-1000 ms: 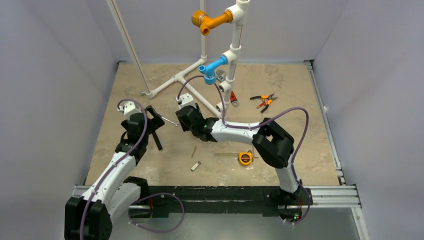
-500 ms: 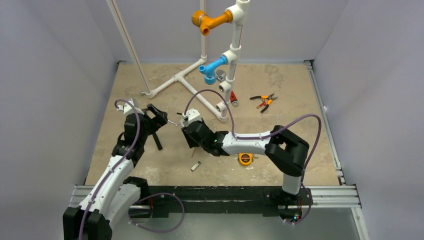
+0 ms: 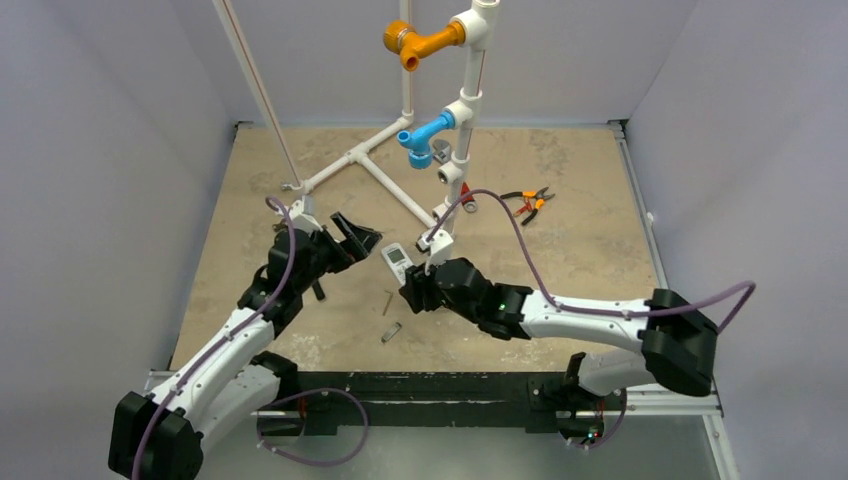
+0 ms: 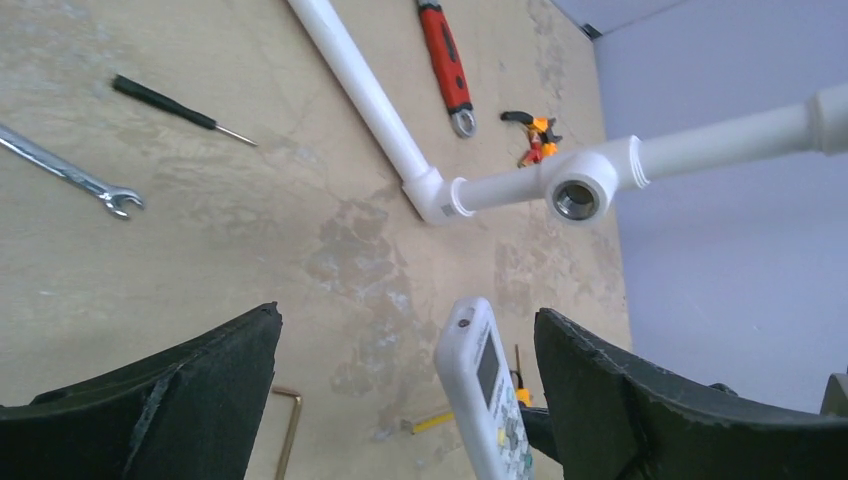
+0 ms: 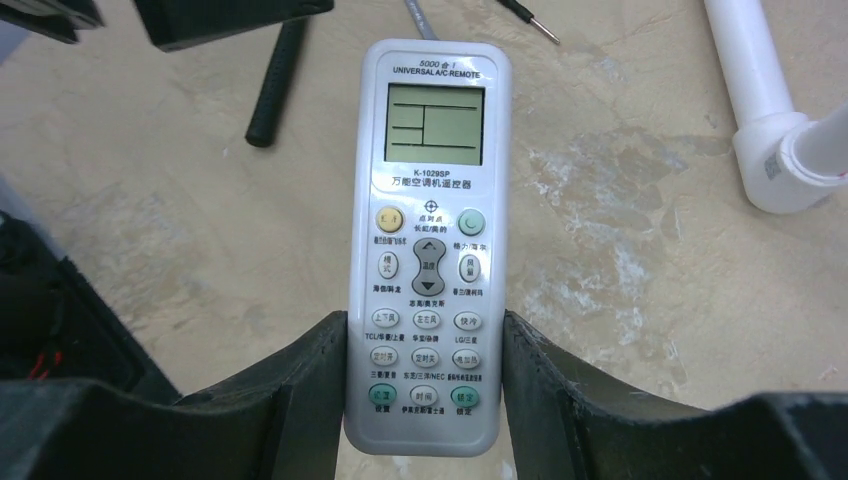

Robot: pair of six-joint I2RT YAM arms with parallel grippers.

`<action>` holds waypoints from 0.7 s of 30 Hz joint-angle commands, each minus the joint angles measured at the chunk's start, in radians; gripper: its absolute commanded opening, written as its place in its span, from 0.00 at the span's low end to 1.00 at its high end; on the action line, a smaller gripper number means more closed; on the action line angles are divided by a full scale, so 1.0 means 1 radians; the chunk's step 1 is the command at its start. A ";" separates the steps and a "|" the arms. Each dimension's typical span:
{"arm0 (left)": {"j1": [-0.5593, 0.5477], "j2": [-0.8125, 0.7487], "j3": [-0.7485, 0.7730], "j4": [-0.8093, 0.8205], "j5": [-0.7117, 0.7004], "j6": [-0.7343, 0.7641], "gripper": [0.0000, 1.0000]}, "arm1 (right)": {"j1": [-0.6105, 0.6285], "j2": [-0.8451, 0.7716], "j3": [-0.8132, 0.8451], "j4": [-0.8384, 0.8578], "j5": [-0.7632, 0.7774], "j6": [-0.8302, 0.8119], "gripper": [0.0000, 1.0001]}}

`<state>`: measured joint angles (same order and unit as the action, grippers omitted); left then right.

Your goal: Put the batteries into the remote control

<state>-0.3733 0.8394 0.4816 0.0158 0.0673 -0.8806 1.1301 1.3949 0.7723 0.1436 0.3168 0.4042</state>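
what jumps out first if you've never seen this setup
The white remote control is clamped at its button end by the right gripper, display side up, near the middle of the table. Beside it the left gripper stands wide open and empty. Behind them rises a white pipe frame with an orange fitting and a blue fitting.

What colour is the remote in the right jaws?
The remote control is white; the right wrist view shows it best.
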 commanded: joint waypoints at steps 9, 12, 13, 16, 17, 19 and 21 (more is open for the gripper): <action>-0.117 0.116 -0.001 0.278 0.137 -0.138 0.92 | -0.016 -0.287 -0.181 0.086 -0.035 0.100 0.15; -0.155 0.144 0.004 0.308 0.151 -0.147 0.89 | -0.018 -0.303 -0.190 0.099 -0.038 0.099 0.15; -0.168 0.151 0.006 0.311 0.151 -0.147 0.89 | -0.018 -0.309 -0.190 0.101 -0.037 0.097 0.15; -0.211 0.171 0.004 0.321 0.149 -0.148 0.85 | -0.019 -0.308 -0.180 0.098 -0.034 0.079 0.15; -0.223 0.177 0.002 0.328 0.147 -0.151 0.83 | -0.020 -0.304 -0.173 0.091 -0.035 0.076 0.15; -0.243 0.194 0.000 0.343 0.146 -0.155 0.77 | -0.021 -0.298 -0.167 0.095 -0.055 0.067 0.15; -0.257 0.215 0.002 0.353 0.149 -0.160 0.73 | -0.021 -0.299 -0.171 0.114 -0.079 0.059 0.15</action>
<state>-0.6014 1.0252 0.4759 0.2859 0.2020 -1.0161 1.1126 1.1095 0.5812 0.1886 0.2714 0.4782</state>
